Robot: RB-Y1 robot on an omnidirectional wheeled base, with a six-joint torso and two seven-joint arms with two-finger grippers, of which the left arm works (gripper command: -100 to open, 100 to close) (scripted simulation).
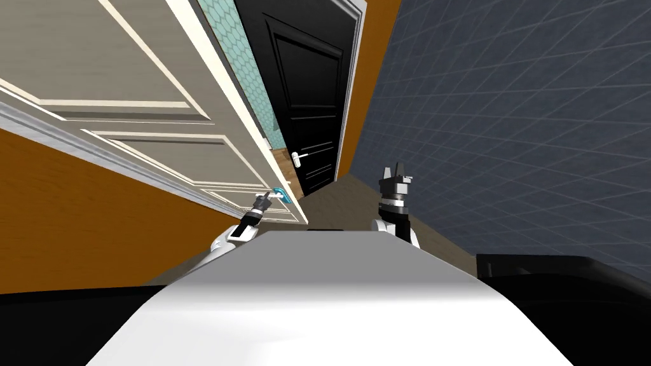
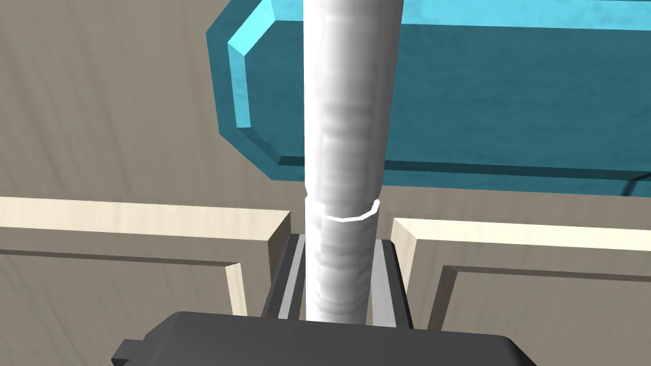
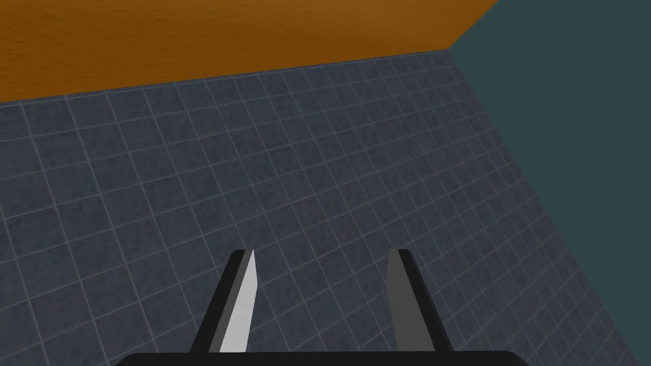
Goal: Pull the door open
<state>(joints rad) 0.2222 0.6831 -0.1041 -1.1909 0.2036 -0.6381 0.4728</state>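
The left pincer (image 1: 264, 201) is at the big cream door (image 1: 146, 127), low down near the side that swings. Its two fingers (image 2: 287, 279) are pulled in narrow and press the sides of the round white handle (image 2: 346, 114), which runs up between them. It holds the handle this way so that the door has to come along when the arm pulls back. Behind the handle sits a blue-green plate (image 2: 483, 95), flat on the door.

The door does not lie flat in its frame. It stands at a slant, and past its pale edge I can see a strip of patterned wall and some wood floor. So I think the door is partly open and the pulling is under way, not done.

The handle looks smooth and round. I think a slow, even pull is best, so that it does not slide out of the fingers.

The right pincer (image 1: 395, 175) is up in the air on the other side, well apart from the door. Its fingers are wide, with nothing between them. I think it is placed there to be out of the door's way.

Farther off is a black door (image 1: 311, 95). It is shut and is not the one being pulled.
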